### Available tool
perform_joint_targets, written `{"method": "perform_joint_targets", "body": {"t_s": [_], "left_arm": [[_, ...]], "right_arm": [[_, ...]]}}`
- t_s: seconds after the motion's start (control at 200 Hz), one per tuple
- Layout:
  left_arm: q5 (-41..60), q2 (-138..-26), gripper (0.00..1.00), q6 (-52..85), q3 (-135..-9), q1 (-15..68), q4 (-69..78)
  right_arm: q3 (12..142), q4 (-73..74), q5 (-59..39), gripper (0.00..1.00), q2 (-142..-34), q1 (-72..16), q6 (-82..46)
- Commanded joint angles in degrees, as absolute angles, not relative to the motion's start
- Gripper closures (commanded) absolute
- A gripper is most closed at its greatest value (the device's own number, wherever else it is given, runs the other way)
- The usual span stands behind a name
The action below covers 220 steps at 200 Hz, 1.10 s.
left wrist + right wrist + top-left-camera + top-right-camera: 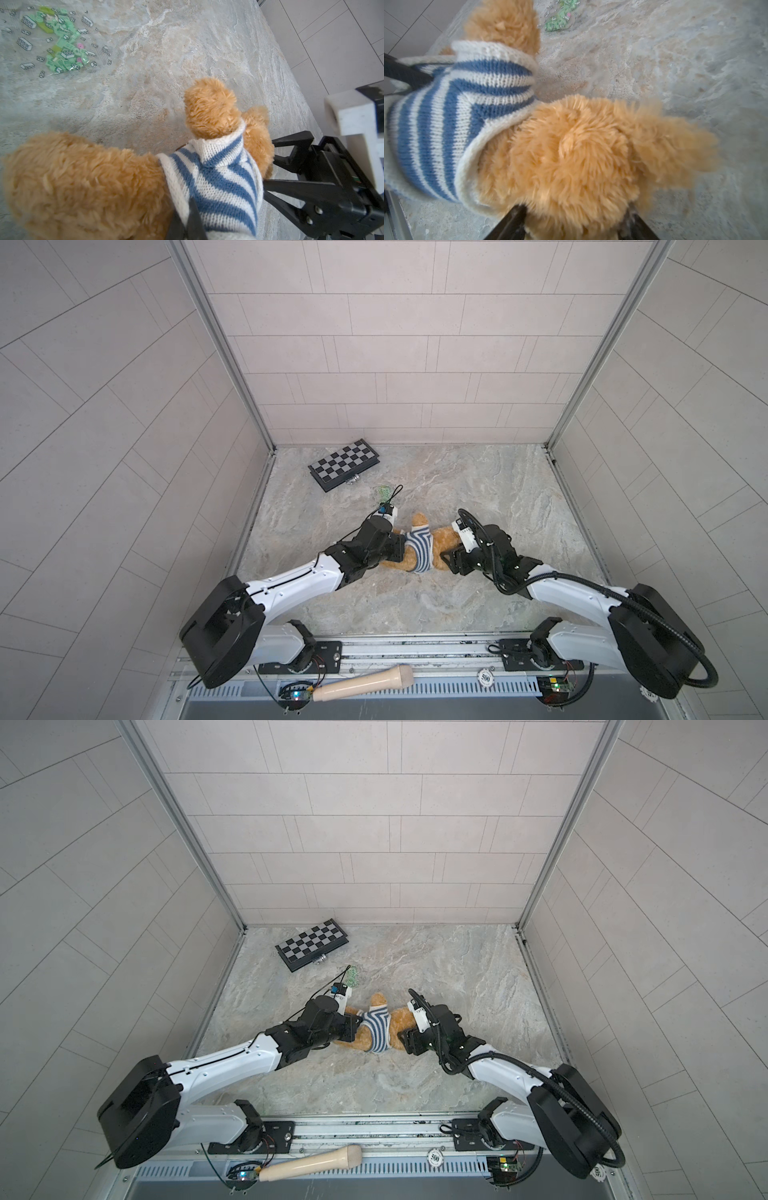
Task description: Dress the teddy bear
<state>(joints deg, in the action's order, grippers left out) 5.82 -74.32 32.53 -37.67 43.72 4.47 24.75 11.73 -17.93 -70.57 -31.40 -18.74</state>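
Sweater-fitting looks well along: teddy bear lies on the bench between the left end effector, pinching its striped sweater, and the right end effector, spread around fur. 1 arm is sleeved; next, likely tugging the knit farther along the body.

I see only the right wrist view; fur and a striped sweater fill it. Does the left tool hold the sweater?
Observer: Yes. The left wrist view shows the left tool shut on the edge of the teddy bear's sweater.
Operator: What else lies on the table?
Observer: In both top views a chessboard lies near the back left corner of the table.
Operator: And at the front?
Observer: A wooden handle lies by the metal rail, nearer the left arm's base.
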Motion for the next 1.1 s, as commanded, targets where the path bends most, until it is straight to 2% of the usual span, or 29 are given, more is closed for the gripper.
{"method": "perform_joint_targets", "body": {"t_s": [0.0,0.07,0.205,0.29,0.365,0.481,0.626,0.711,0.896,1.096], "left_arm": [[6.33,-74.71,1.00,32.03,-37.95,43.53,3.53],[6.16,-74.53,1.00,31.99,-37.80,43.59,3.39],[5.29,-73.00,1.00,31.41,-37.98,43.54,1.77],[4.84,-71.00,0.92,30.79,-37.98,43.56,0.10],[4.34,-68.78,0.82,30.21,-37.77,43.59,-1.71],[3.73,-64.46,0.69,30.06,-37.40,43.79,-4.04],[5.97,-58.22,0.61,33.36,-36.55,44.76,-5.30],[6.62,-53.90,0.53,35.39,-36.15,44.90,-5.87],[4.58,-50.93,0.52,38.27,-37.71,49.06,-6.13],[2.92,-56.73,0.60,42.80,-38.26,51.78,-0.05]], "right_arm": [[26.23,13.72,-17.41,0.42,-73.20,-31.91,-18.08],[26.53,14.48,-17.66,0.60,-73.64,-31.98,-18.60],[26.47,14.91,-17.70,0.84,-71.48,-32.57,-18.03],[25.89,14.83,-16.35,0.94,-68.65,-33.31,-17.29],[25.44,14.48,-15.02,0.99,-65.21,-33.95,-16.97],[25.75,12.82,-12.03,1.00,-59.63,-34.97,-16.37],[27.43,9.34,-7.53,1.00,-55.06,-35.59,-16.15],[28.35,7.45,-3.87,1.00,-53.41,-36.49,-15.67],[29.29,7.30,0.55,1.00,-52.29,-39.50,-14.09],[30.35,7.28,4.55,1.00,-52.44,-42.54,-13.40]]}}
